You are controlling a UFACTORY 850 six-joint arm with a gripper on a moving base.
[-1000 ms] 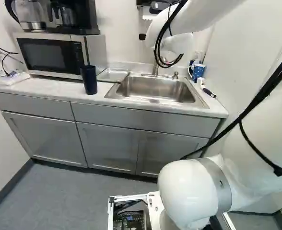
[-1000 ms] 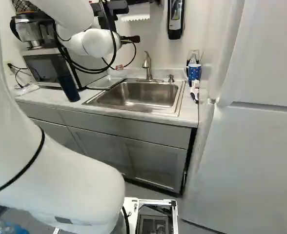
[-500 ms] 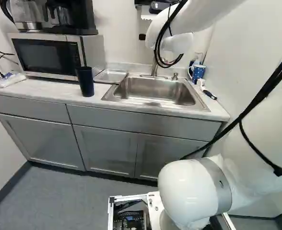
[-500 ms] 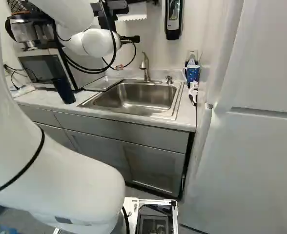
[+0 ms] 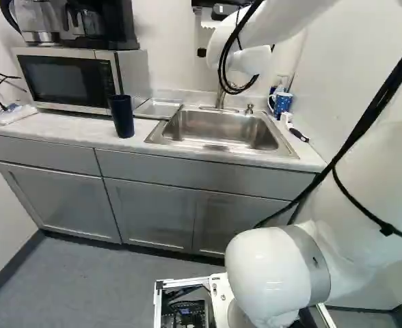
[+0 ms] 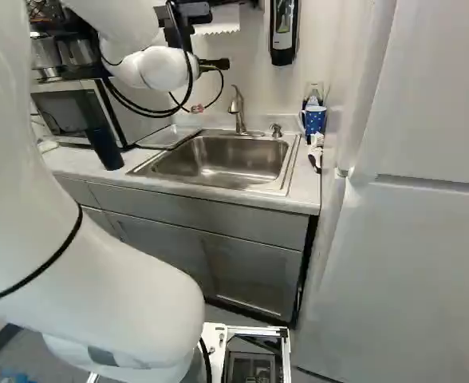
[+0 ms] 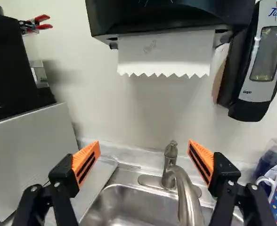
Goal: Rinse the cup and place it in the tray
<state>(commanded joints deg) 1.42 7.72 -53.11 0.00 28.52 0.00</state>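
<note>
**Base has moved, arm has swung, and the cup is waiting its turn**

The base has moved since the earliest pictures, shifting the whole scene a little, then held its place over the last half second. In that last stretch the arm (image 6: 115, 295) has swung slightly against its lowest joint.

From left to right in the left base view, the microwave (image 5: 68, 78) comes first. The dark cup (image 5: 122, 116) stands upright just in front of it, near the front edge of the surface (image 5: 64, 130). Then come the tray (image 5: 158, 108), between microwave and sink (image 5: 221, 124), and the dotted mug (image 5: 282, 103) beyond the sink.

The claw (image 7: 144, 146) is spread wide with nothing between its pads, the tap (image 6: 238, 112) ahead of it. The dark cup looks like the one meant, so this seems to be the approach before any rinsing. The next move calls for turning toward the cup, lowering and lining up around its sides.

The cup is out of the wrist view, and its inside can't be seen. The arm covers much of the tap in the left base view; the wrist view cuts off the spout's end, so running water can't be judged.
</note>
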